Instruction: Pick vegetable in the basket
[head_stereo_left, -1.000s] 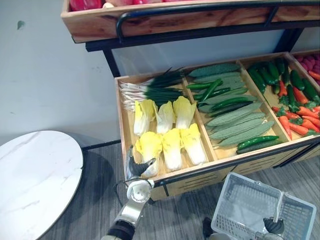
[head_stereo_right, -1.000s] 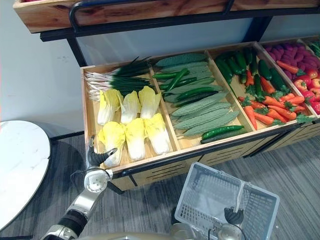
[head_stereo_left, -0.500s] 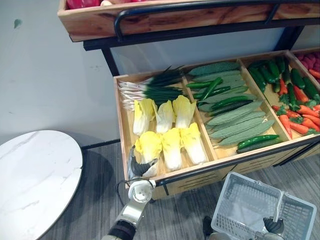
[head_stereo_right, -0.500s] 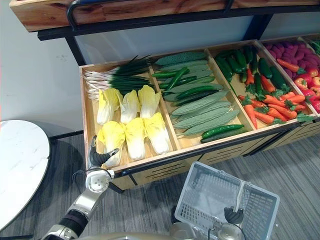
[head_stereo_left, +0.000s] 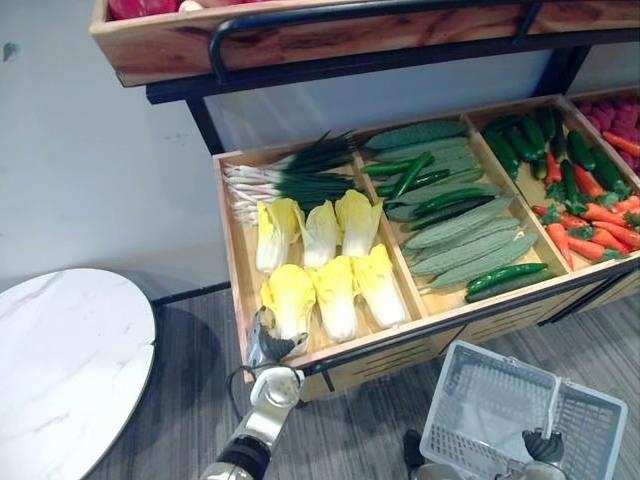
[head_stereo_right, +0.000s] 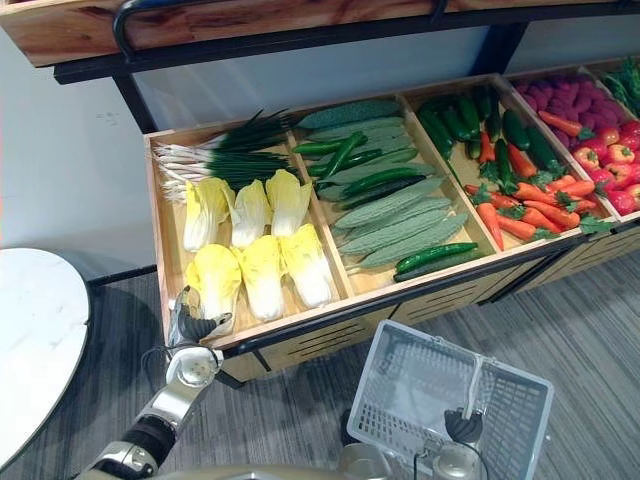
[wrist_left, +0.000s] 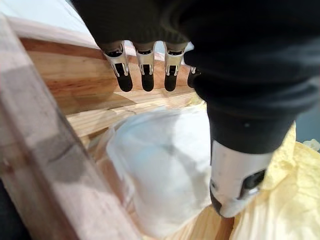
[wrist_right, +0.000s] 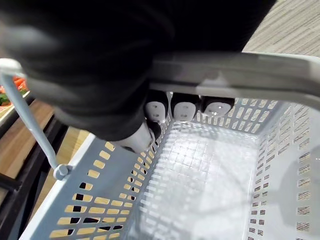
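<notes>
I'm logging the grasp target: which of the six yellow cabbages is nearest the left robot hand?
The front-row cabbage at the far left. The left robot hand is at its white base; the other five lie further back or right.

Upper crate (head_stereo_left: 300, 40): I see its contents cut off at the top edge. Round desk (head_stereo_left: 70, 370): cut by the left edge. Basket (head_stereo_right: 400, 395): near corner lost below.

We see a wooden shelf (head_stereo_right: 330, 338) split into compartments. Cabbages (head_stereo_left: 335, 292) and green onions (head_stereo_left: 290, 180) share one; bitter melons mostly (head_stereo_left: 440, 200) fill the next.
</notes>
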